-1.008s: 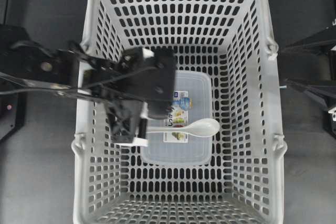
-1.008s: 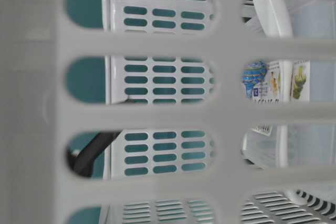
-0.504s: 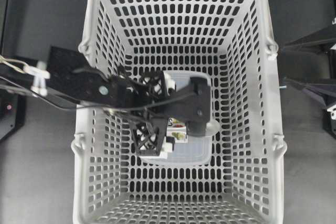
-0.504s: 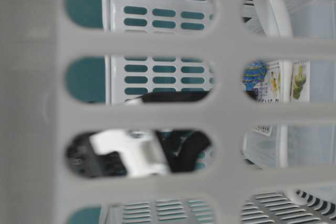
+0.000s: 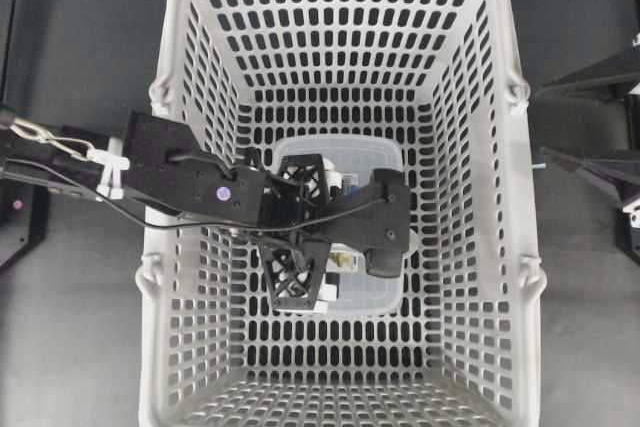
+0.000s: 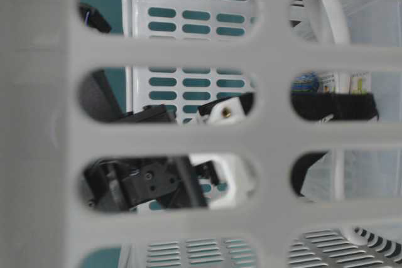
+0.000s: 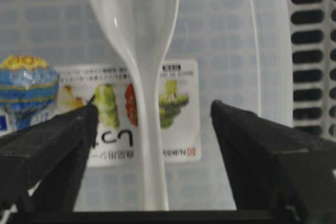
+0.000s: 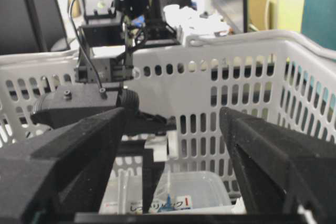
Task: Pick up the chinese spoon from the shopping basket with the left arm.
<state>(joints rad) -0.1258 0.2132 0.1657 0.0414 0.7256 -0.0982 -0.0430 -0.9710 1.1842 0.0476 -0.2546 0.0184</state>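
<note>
The left gripper [image 7: 149, 129] stands spread wide inside the shopping basket [image 5: 520, 97], grasping nothing. In the left wrist view its two black fingers [image 7: 47, 145] flank the handle of the chinese spoon [image 7: 142, 77], which runs straight up the middle of the gap with clear space on either side; neither finger touches it. The spoon's bowl lies farther out, beyond the fingertips. The spoon rests on the lid of a clear rectangular labelled container [image 7: 236, 45] directly beneath the gripper, on the basket floor. From overhead the left arm [image 5: 190, 182] reaches in over the basket's left wall and covers the spoon. The right gripper [image 8: 173, 145] hangs outside the basket, jaws parted and empty.
</note>
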